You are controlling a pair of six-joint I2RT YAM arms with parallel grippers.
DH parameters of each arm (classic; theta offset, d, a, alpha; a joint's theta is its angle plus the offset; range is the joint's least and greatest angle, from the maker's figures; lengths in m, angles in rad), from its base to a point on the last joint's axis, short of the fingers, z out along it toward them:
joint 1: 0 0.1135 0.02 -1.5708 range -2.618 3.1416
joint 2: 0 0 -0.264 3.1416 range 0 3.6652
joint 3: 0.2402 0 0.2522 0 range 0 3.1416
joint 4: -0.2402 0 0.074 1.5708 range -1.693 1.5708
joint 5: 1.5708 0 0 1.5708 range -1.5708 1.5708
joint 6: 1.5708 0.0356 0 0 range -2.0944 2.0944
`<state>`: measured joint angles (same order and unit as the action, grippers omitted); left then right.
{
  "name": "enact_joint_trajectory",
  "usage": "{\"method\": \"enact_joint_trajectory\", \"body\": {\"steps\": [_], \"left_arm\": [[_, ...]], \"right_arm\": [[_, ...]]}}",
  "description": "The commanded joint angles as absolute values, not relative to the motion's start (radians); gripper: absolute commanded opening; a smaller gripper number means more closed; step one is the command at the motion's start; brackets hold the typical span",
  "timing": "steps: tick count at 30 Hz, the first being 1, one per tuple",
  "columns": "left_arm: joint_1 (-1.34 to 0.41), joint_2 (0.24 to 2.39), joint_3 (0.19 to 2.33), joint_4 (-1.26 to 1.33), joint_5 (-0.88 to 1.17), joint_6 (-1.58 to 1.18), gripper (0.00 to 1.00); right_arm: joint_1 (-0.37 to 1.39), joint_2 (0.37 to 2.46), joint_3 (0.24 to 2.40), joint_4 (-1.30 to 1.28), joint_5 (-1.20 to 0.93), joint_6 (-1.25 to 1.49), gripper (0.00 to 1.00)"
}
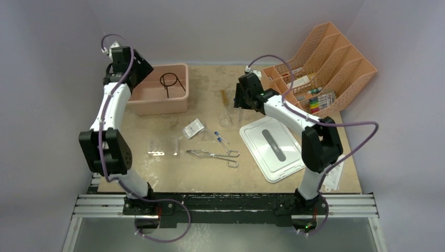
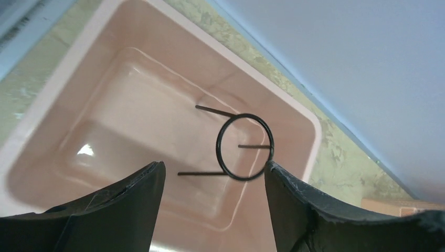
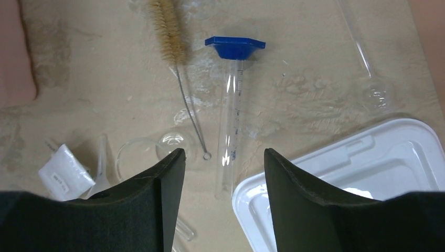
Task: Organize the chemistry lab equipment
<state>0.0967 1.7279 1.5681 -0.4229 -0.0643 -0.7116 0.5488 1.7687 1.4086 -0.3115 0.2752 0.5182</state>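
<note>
One black wire ring stand [image 2: 244, 147] sits inside the pink bin [image 1: 157, 102] at far left, ring up, legs on the bin floor. Left gripper [image 2: 215, 210] hangs over the bin just left of the stand, fingers spread, holding nothing. Rest of the gear is on the table mid-scene: clear plastic tube rack [image 1: 162, 147], small white bag [image 1: 193, 128], silver scissor-handled tongs [image 1: 214, 155], blue-capped vials [image 1: 221, 137], clear glass flask [image 3: 152, 149], thin brush [image 3: 170, 31]. Right gripper [image 3: 224, 163] is above a clear tube with a blue base [image 3: 231, 115] lying flat beside the brush, fingers spread, gripping nothing. White lid [image 3: 367, 168] lies right of the tube; orange file organiser [image 1: 336, 63] is at far right.
</note>
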Motion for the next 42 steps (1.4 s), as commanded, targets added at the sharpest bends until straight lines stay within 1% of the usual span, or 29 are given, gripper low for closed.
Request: {"method": "enact_joint_trajectory", "body": {"steps": [1, 6, 9, 12, 15, 19, 26, 31, 33, 35, 38, 42], "left_arm": [[0.100, 1.529, 1.536, -0.499, -0.094, -0.622, 0.69], [0.097, 1.405, 1.434, -0.490, 0.027, -0.638, 0.69], [0.097, 1.368, 1.382, -0.481, 0.068, -0.649, 0.69], [0.097, 1.359, 1.355, -0.473, 0.107, -0.662, 0.69], [0.097, 1.363, 1.343, -0.460, 0.148, -0.672, 0.69], [0.094, 1.372, 1.342, -0.455, 0.172, -0.678, 0.69], [0.080, 1.383, 1.345, -0.445, 0.192, -0.689, 0.69], [0.060, 1.393, 1.354, -0.440, 0.198, -0.698, 0.69], [0.052, 1.400, 1.356, -0.434, 0.207, -0.706, 0.69], [0.044, 1.408, 1.358, -0.428, 0.226, -0.712, 0.69], [0.036, 1.409, 1.358, -0.413, 0.245, -0.730, 0.70], [0.035, 1.410, 1.346, -0.359, 0.301, -0.768, 0.75]], "right_arm": [[0.544, 1.855, 1.493, -0.373, 0.319, 0.562, 0.59], [0.539, 1.944, 1.533, -0.404, 0.297, 0.571, 0.58], [0.536, 1.974, 1.522, -0.402, 0.274, 0.581, 0.53], [0.534, 1.998, 1.516, -0.395, 0.248, 0.575, 0.53], [0.534, 2.002, 1.488, -0.338, 0.190, 0.554, 0.54], [0.532, 2.030, 1.504, -0.361, 0.195, 0.561, 0.53], [0.531, 2.064, 1.483, -0.347, 0.199, 0.564, 0.44], [0.531, 2.075, 1.479, -0.330, 0.221, 0.556, 0.36], [0.530, 2.079, 1.478, -0.314, 0.227, 0.546, 0.30], [0.527, 2.074, 1.475, -0.296, 0.240, 0.530, 0.22], [0.507, 2.028, 1.471, -0.268, 0.240, 0.499, 0.17], [0.470, 1.901, 1.452, -0.202, 0.183, 0.446, 0.16]]}}
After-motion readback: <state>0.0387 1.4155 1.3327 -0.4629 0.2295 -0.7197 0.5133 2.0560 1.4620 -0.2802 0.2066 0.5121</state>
